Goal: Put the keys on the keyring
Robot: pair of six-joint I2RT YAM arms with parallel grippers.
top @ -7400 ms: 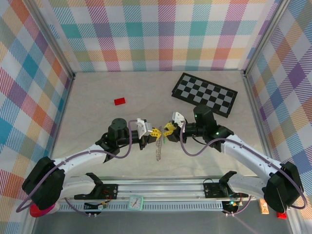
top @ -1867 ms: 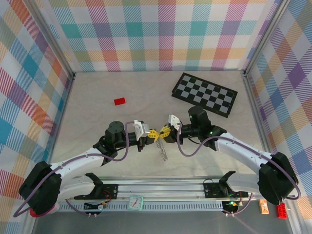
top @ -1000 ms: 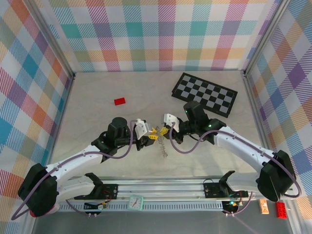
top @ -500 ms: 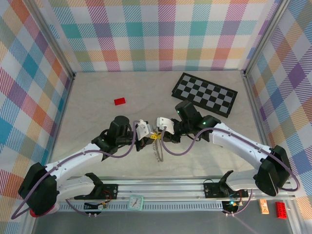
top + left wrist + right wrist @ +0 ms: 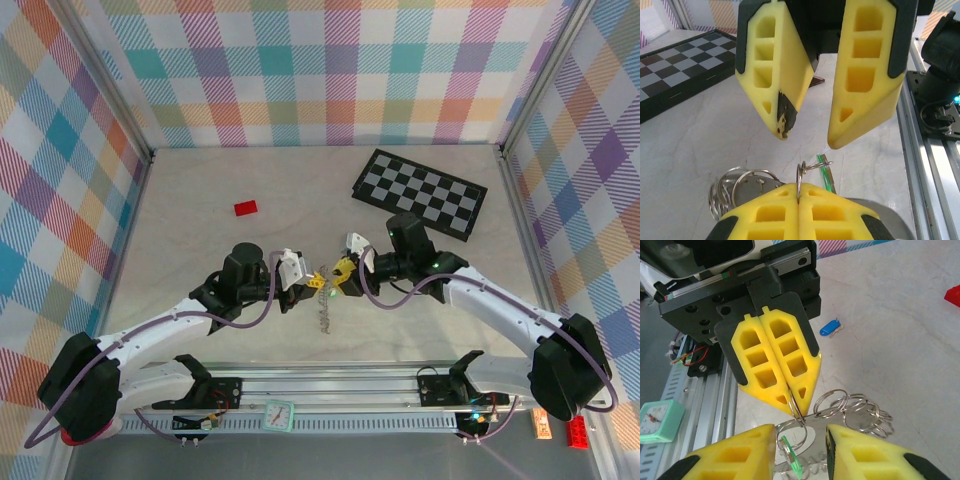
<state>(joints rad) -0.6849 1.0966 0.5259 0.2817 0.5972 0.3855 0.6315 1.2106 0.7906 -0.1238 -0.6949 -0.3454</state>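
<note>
Centrally, the left gripper (image 5: 794,401) pinches the keyring (image 5: 855,407) in its jaws; the right gripper (image 5: 810,141) faces it, jaws spread, green key (image 5: 790,452) between them.

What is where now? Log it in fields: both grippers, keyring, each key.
left gripper: fingers shut on one ring of the keyring
right gripper: fingers open, tips facing the left gripper's
green key: beside the pinched ring, near the open right fingers; cannot tell if it is threaded
blue key: loose on the table, apart from the keyring
task: blue key not yet on
</note>
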